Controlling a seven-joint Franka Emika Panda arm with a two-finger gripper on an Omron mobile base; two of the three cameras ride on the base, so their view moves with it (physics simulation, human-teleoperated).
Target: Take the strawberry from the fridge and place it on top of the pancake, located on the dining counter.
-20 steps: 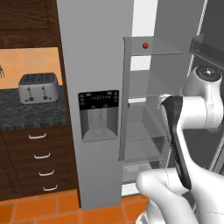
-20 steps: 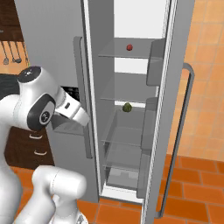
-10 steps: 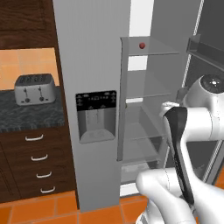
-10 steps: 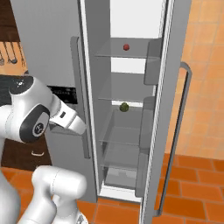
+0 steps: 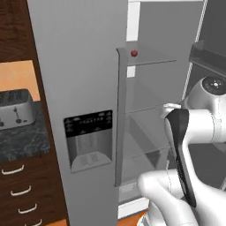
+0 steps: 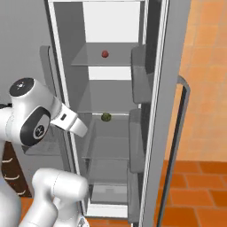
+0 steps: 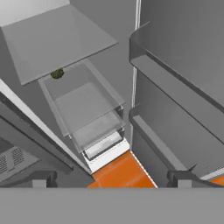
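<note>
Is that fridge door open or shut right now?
Open. The fridge door is swung aside, baring the shelves, with the strawberry on the top one.

Both base views face the open fridge (image 5: 88, 88) closely from either side; the hand view apparently angles down its shelves (image 7: 78, 100).

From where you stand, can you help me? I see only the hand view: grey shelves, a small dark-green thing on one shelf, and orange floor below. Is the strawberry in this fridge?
Observer: Yes. The strawberry lies on the top shelf of the fridge, at the middle.
Operator: And the green thing, where is it against the strawberry?
Observer: The green thing lies two shelves below, almost straight under it.
Operator: Is the gripper near the strawberry?
Observer: No. The gripper is open and the hand is low, about level with the green thing's shelf, at the left edge of the opening.
</note>
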